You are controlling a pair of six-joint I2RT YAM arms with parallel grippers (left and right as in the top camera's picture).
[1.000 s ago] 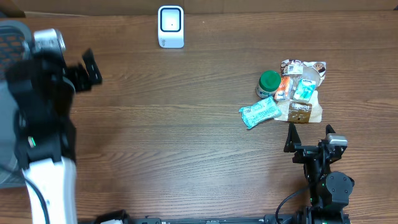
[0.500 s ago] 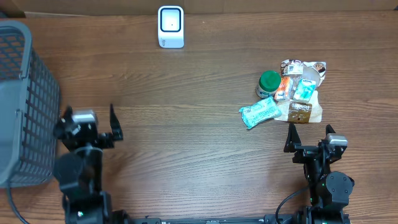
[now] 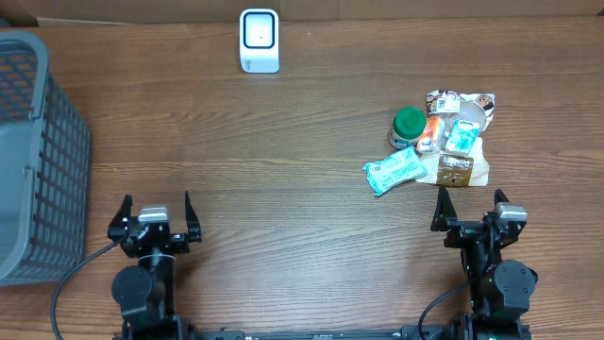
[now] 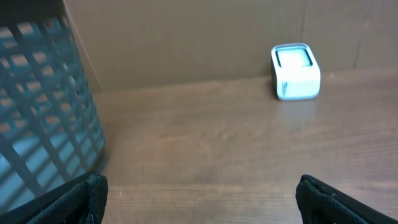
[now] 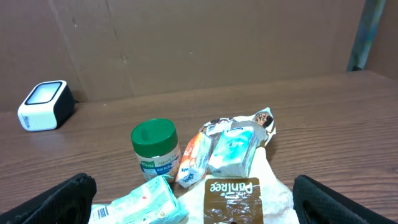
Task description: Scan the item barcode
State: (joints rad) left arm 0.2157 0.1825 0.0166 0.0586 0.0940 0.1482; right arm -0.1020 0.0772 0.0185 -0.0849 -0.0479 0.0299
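Note:
A pile of grocery items lies at the right of the table: a teal packet [image 3: 393, 171] [image 5: 140, 202] showing a barcode, a green-lidded jar [image 3: 408, 126] [image 5: 155, 148], an orange-and-white packet [image 5: 195, 157], a light blue packet [image 3: 461, 136] [image 5: 233, 149] and a brown-labelled white bag [image 3: 456, 168] [image 5: 231, 199]. The white scanner [image 3: 259, 40] [image 4: 296, 71] [image 5: 42, 104] stands at the table's far edge. My right gripper [image 3: 471, 210] [image 5: 199, 208] is open just in front of the pile, holding nothing. My left gripper [image 3: 155, 216] [image 4: 202, 202] is open over bare wood at the front left.
A grey mesh basket [image 3: 33, 151] [image 4: 43, 106] stands at the left edge of the table. A cardboard wall [image 4: 186, 37] runs along the far side behind the scanner.
The left arm has swung down from beside the basket to the front left of the table, gripper still open. The right arm and the items have not moved.

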